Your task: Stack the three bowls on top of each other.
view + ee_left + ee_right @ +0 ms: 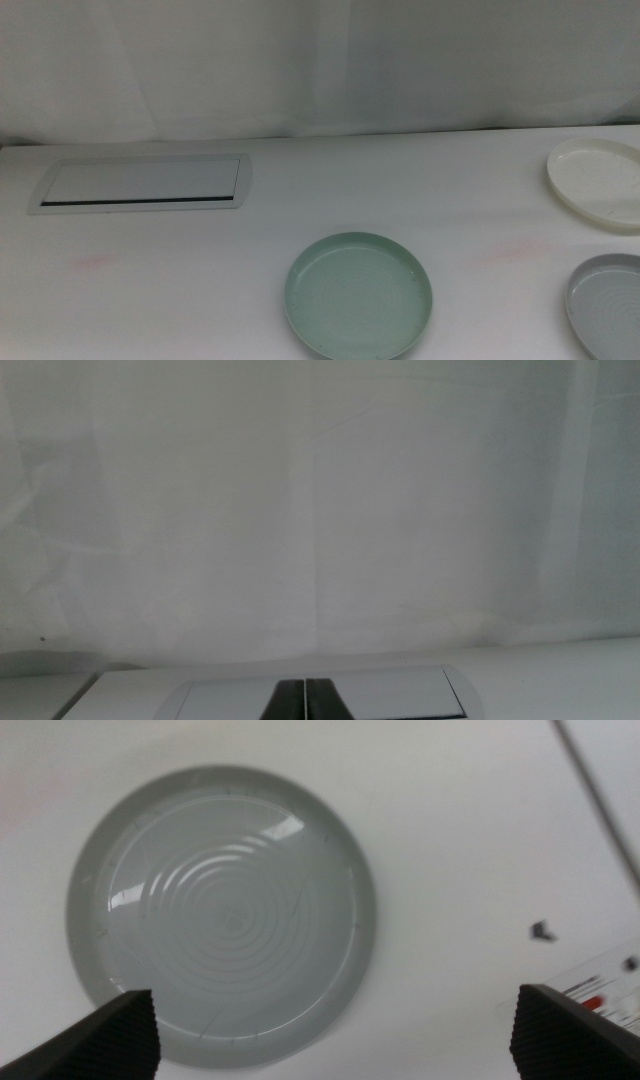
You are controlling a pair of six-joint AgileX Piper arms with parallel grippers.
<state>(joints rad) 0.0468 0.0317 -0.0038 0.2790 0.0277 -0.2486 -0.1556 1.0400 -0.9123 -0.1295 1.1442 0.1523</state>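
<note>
Mint bowl [359,296] nearest on white table [200,290]; right hand [335,1030] released above grey bowl [221,915], left hand [304,700] clenched.

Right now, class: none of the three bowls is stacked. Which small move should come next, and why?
Probably lower the right gripper onto the grey bowl's rim: its jaws stand open above that bowl. The mint green bowl and cream white bowl lie apart; the left gripper waits, shut.
</note>
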